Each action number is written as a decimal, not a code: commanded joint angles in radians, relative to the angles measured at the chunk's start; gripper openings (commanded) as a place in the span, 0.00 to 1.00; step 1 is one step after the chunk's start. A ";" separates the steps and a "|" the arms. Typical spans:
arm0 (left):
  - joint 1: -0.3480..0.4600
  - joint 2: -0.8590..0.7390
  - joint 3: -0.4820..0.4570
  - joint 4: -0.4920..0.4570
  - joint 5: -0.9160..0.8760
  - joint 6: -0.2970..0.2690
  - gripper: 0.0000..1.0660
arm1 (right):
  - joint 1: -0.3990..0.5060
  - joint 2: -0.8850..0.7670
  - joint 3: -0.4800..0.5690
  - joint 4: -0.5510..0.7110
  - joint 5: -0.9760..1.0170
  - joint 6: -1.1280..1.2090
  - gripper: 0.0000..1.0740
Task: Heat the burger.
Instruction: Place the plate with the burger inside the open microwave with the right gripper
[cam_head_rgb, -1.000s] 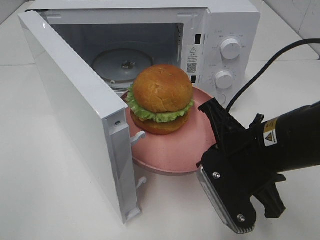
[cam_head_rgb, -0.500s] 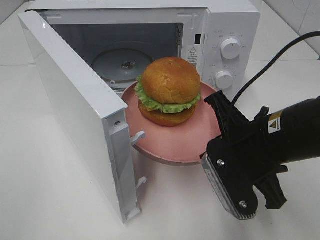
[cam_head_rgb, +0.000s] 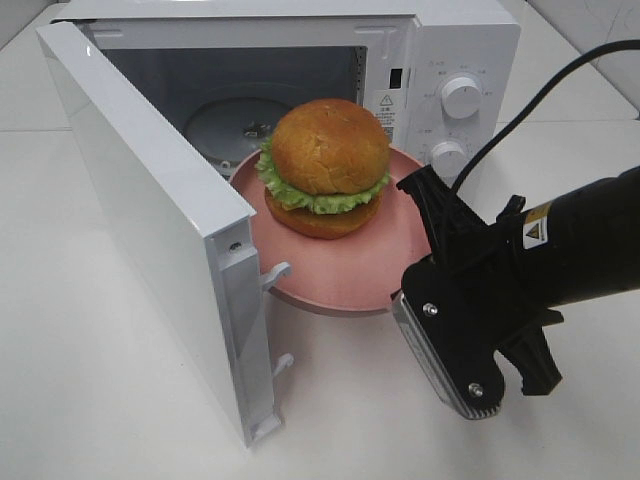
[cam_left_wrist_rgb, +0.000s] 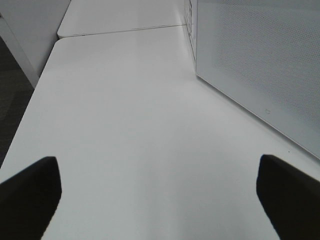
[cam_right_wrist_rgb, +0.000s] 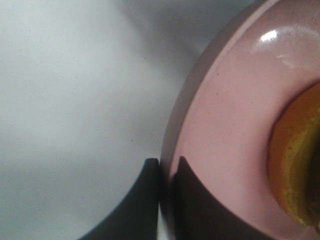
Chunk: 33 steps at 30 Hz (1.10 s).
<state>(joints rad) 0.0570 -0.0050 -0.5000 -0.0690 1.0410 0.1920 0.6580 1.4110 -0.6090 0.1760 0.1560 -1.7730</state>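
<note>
So the burger (cam_head_rgb: 325, 165) sits roughly in the middle of a flat pink plate (cam_head_rgb: 340, 290), upright and all stacked together. It's got a glossy golden-brown top bun with a few crackle lines, a frill of bright green lettuce poking out all the way round, and a matching bottom bun under that. The right gripper (cam_head_rgb: 418, 195) is clamped on the plate's rim on the side away from the door, one finger over the rim and one under it. The right wrist view shows the dark fingers pinching that pink edge, with a bit of orange bun at the side. The plate looks lifted off the white table (cam_head_rgb: 90, 400), and its far edge is right at the mouth of the white microwave (cam_head_rgb: 470, 40), just in front of the glass turntable (cam_head_rgb: 225, 125). I can't tell for sure if that edge is actually past the threshold. The microwave door (cam_head_rgb: 140, 210) is swung wide open on the left, and two white knobs (cam_head_rgb: 462, 97) sit on the panel at the right. The left gripper (cam_left_wrist_rgb: 160, 200) only shows in its own wrist view, jaws spread wide apart over bare tabletop beside the door's perforated face, with nothing between them.
</note>
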 joint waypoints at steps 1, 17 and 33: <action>-0.006 -0.005 0.003 -0.003 0.001 -0.001 0.94 | -0.001 0.013 -0.041 -0.028 -0.049 0.024 0.00; -0.006 -0.005 0.003 -0.003 0.001 -0.001 0.94 | -0.001 0.196 -0.217 -0.047 -0.026 0.036 0.00; -0.006 -0.005 0.003 -0.003 0.001 -0.001 0.94 | -0.004 0.347 -0.386 -0.074 -0.008 0.036 0.00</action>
<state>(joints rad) 0.0570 -0.0050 -0.5000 -0.0690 1.0410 0.1920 0.6570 1.7600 -0.9640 0.1060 0.2030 -1.7460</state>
